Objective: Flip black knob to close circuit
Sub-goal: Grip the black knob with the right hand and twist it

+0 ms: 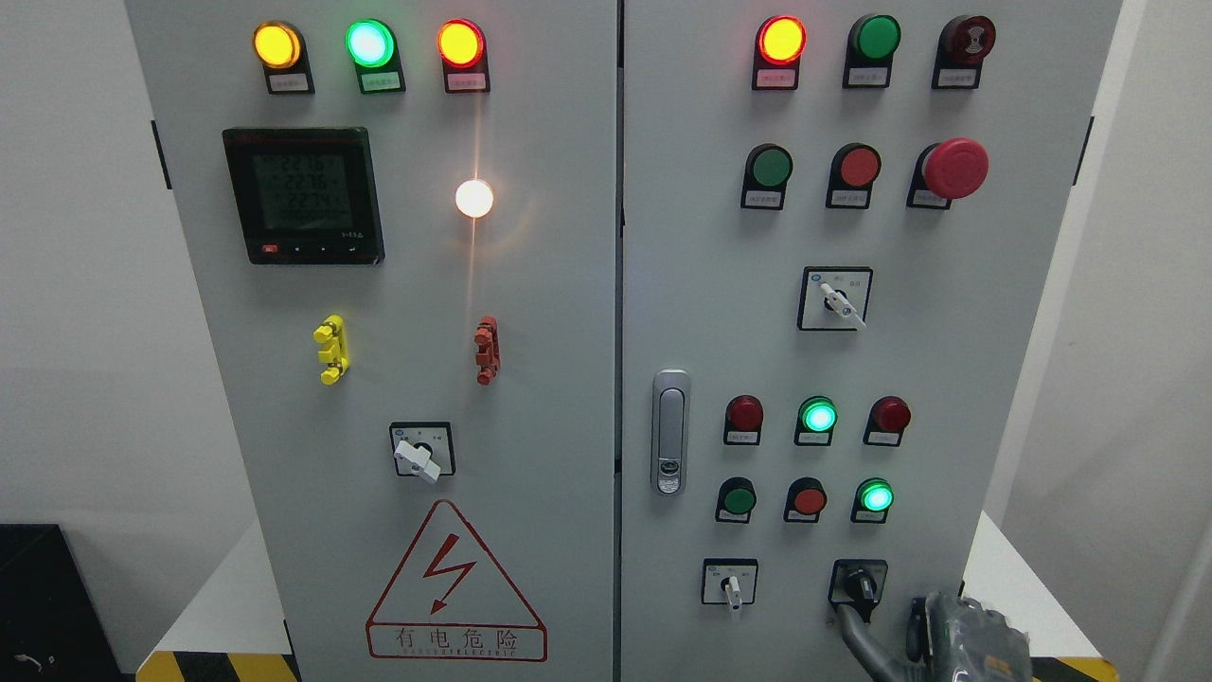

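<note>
The black knob [861, 584] sits on its black square plate at the lower right of the grey cabinet's right door [947, 360]. Its lever points down and slightly left. My right hand [933, 635] comes in at the bottom right. One grey finger [855, 635] reaches up and touches the underside of the knob. The lower part of the hand is cut off by the picture's lower edge. The left hand is out of view.
A white-handled selector switch [730, 585] sits just left of the black knob. Green lit lamps [876, 496] and red and green buttons are above it. A door latch handle [670, 431] is at the door's left edge. A red mushroom stop button [954, 169] sticks out higher up.
</note>
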You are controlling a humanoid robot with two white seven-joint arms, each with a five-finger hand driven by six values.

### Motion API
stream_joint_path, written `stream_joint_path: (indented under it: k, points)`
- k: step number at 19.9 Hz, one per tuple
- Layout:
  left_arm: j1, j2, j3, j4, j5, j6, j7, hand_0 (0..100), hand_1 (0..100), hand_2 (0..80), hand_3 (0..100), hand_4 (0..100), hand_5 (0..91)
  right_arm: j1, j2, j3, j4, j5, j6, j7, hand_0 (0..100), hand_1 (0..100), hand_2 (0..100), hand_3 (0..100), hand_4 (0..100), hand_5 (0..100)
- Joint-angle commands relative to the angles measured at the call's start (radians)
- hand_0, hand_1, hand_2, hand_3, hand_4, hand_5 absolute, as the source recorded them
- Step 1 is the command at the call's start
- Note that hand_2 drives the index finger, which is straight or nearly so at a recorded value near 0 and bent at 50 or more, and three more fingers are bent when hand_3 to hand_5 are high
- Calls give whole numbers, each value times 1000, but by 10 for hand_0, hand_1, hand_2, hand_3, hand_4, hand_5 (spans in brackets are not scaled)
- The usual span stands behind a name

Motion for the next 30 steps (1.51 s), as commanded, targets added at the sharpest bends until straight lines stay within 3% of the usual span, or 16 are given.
stream_joint_path:
  k: [1,30]
  points:
    - [0,0,0,1,0,-1,-1,120,556,0,0,0,0,-2,12,-1,13,5,7,0,0,49,924,1000,986,976]
    - [0,0,0,1,0,-1,-1,120,556,0,0,0,0,-28,11,-27,10,-10,22,0,0,60,924,1000,987,982]
